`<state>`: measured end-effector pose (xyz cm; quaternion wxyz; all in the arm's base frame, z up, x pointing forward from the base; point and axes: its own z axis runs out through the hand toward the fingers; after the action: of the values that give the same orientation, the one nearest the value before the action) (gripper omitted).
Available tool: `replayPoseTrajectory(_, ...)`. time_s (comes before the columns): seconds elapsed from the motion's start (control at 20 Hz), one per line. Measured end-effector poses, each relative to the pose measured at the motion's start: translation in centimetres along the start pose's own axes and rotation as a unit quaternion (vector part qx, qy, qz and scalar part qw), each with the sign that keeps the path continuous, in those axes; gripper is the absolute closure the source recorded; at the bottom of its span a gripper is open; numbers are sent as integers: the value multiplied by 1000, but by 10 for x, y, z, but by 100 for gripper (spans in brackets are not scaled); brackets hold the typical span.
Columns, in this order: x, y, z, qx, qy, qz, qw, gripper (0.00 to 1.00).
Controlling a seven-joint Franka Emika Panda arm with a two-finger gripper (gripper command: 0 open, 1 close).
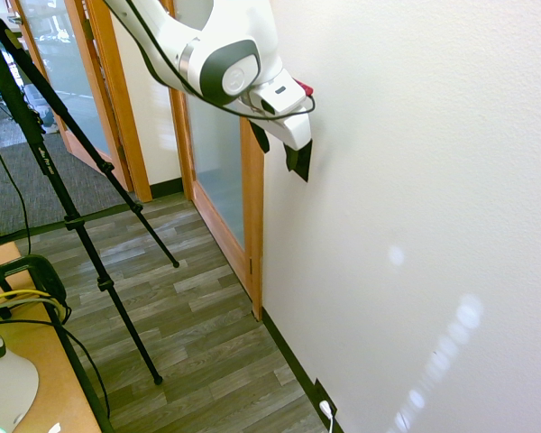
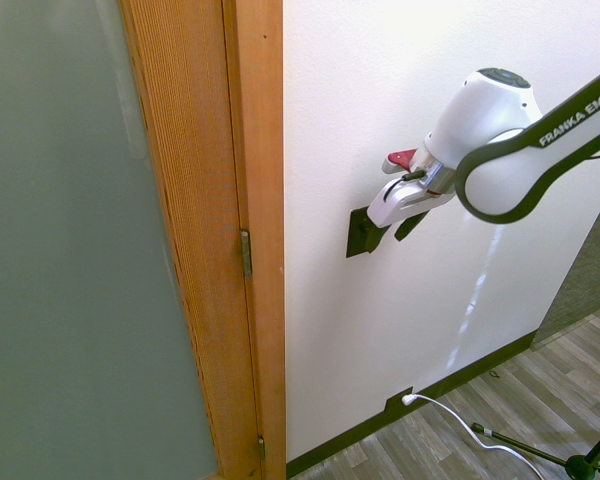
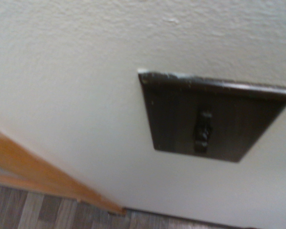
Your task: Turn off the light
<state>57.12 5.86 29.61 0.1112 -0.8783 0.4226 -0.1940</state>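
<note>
first exterior view: my pincer (image 1: 279, 155) stands with its two fingers spread wide and nothing between them. one finger overlaps the black switch plate (image 1: 305, 167), which is fixed upright on the white wall (image 1: 415, 207) beside the door frame (image 1: 253, 216); whether that finger touches it, i cannot tell.

second exterior view: my fingers slant down toward the wall, apart, with a bare gap between. the nearer one covers the plate's edge on the side away from the door; contact is again unclear. the outlet with its white plug (image 2: 409, 399) sits low on the wall, well below, and is no part of this work.

wrist view: the plate shows close by, slightly blurred, with a small dark toggle (image 3: 203, 132) at its middle. which way the toggle is thrown, i cannot tell. i judge the plate rigid and anchored, with nothing to lift; the toggle should be stiff at first, then snap over. it is narrow and probably smooth, so a fingertip could slip off. i would not grip the plate, but press one fingertip against the toggle's end, lightly, sparing the wall.
</note>
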Motion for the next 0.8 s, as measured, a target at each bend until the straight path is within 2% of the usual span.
replayPoseTrajectory(0.05,-3,-1,4,11,11,7,1000,0)
replayPoseTrajectory(0.1,-5,-2,7,20,22,14,999,100)
replayPoseTrajectory(0.35,-8,-1,5,51,54,38,997,100)
replayPoseTrajectory(0.8,-9,-3,0,71,64,48,994,100)
